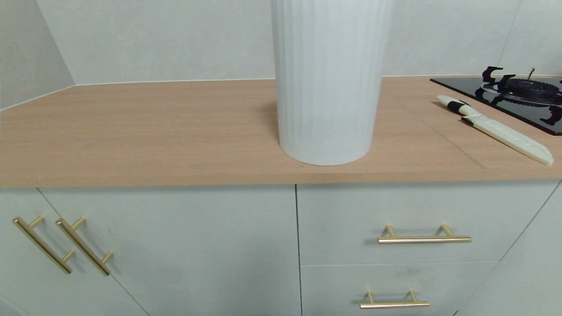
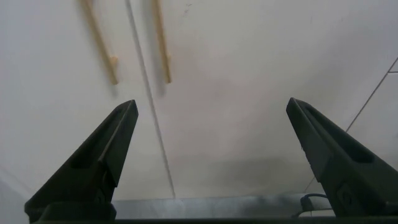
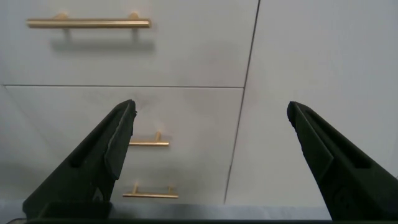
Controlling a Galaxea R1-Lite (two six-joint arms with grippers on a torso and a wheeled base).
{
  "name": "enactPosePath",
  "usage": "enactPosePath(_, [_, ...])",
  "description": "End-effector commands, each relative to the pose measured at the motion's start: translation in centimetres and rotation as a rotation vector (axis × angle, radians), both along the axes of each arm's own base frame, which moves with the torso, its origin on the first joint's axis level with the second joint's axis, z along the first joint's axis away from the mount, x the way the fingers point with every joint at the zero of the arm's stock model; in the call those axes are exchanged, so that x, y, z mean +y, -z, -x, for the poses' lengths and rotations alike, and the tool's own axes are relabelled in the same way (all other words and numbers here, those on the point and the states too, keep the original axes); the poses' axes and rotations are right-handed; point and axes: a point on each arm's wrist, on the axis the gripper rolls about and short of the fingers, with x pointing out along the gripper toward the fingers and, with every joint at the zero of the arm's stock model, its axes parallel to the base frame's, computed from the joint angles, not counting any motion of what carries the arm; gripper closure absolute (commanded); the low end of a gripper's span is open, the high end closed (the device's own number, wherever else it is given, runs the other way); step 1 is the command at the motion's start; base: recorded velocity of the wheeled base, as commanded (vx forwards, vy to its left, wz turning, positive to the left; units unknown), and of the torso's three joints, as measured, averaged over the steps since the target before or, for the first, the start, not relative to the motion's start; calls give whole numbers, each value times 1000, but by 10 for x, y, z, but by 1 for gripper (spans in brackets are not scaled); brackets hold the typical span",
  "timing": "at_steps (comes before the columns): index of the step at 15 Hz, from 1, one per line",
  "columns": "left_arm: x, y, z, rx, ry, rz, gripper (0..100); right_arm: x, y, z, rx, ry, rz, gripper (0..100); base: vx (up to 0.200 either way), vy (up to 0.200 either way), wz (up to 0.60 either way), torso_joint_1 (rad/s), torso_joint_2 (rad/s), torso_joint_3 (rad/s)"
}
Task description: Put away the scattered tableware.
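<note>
A tall white ribbed container (image 1: 329, 83) stands on the wooden countertop (image 1: 153, 131) near its front edge. A white knife (image 1: 496, 128) with a black band lies on the counter at the right, beside the hob. My left gripper (image 2: 211, 118) hangs open in front of the cabinet doors, its dark fingers (image 2: 93, 168) wide apart with nothing between them. My right gripper (image 3: 211, 118) is open too, facing the drawer fronts, and holds nothing.
A black glass hob (image 1: 513, 98) with a burner grate sits at the far right of the counter. Below the counter are pale cabinet doors with gold handles (image 1: 83, 245) and drawers with gold handles (image 1: 424, 238). The counter's left half is bare wood.
</note>
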Motion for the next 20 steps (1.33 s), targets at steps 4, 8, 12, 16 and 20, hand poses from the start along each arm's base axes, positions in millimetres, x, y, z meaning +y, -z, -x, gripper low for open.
enactPosePath(4, [0, 0, 0, 3, 1, 2, 0, 0, 0, 0, 1, 1, 1, 0, 0, -100, 0, -1, 0, 0])
enactPosePath(8, [0, 0, 0, 1, 1, 2, 0, 0, 0, 0, 1, 1, 1, 0, 0, 0, 0, 0, 0, 0])
enactPosePath(12, [0, 0, 0, 1, 1, 2, 0, 0, 0, 0, 1, -1, 2, 0, 0, 0, 0, 0, 0, 0])
enactPosePath(16, [0, 0, 0, 0, 1, 2, 0, 0, 0, 0, 1, -1, 4, 0, 0, 0, 0, 0, 0, 0])
enactPosePath(20, [0, 0, 0, 1, 1, 2, 0, 0, 0, 0, 1, -1, 4, 0, 0, 0, 0, 35, -173, -125])
